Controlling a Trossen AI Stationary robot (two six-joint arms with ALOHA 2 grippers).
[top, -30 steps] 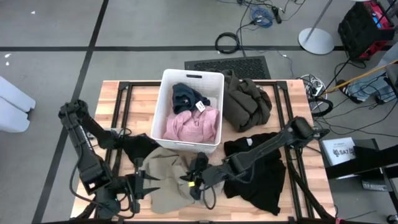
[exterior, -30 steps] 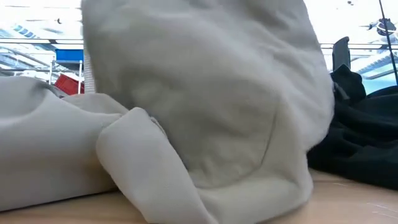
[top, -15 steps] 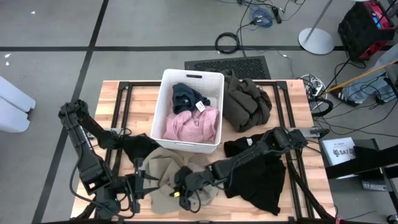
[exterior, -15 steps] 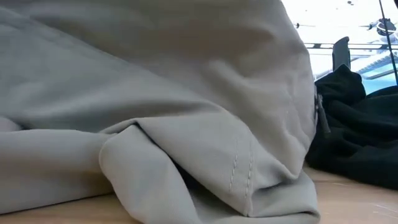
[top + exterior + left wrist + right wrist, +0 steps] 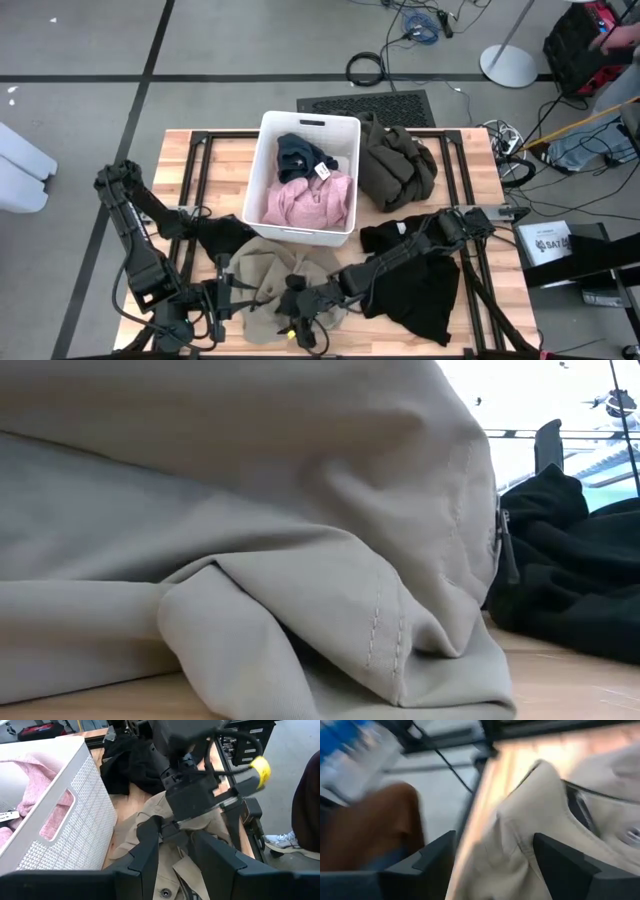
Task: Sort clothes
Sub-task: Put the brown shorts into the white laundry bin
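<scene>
**Tan garment let go at the table's front edge**

The tan-beige garment (image 5: 275, 285) lies heaped in front of the white bin (image 5: 345, 130). Over it, the right gripper (image 5: 297, 325) has its fingers spread and empty, likely releasing. The left gripper (image 5: 222, 298), jaws parted, waits beside the heap.

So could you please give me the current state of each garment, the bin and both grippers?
tan garment: crumpled on the table, front edge
pink garment: in the bin
dark blue garment: in the bin
olive garment: heaped beside the bin
black garment: spread on the table
white bin: upright, partly filled
left gripper: open over the tan garment
right gripper: open, on the tan garment
</scene>
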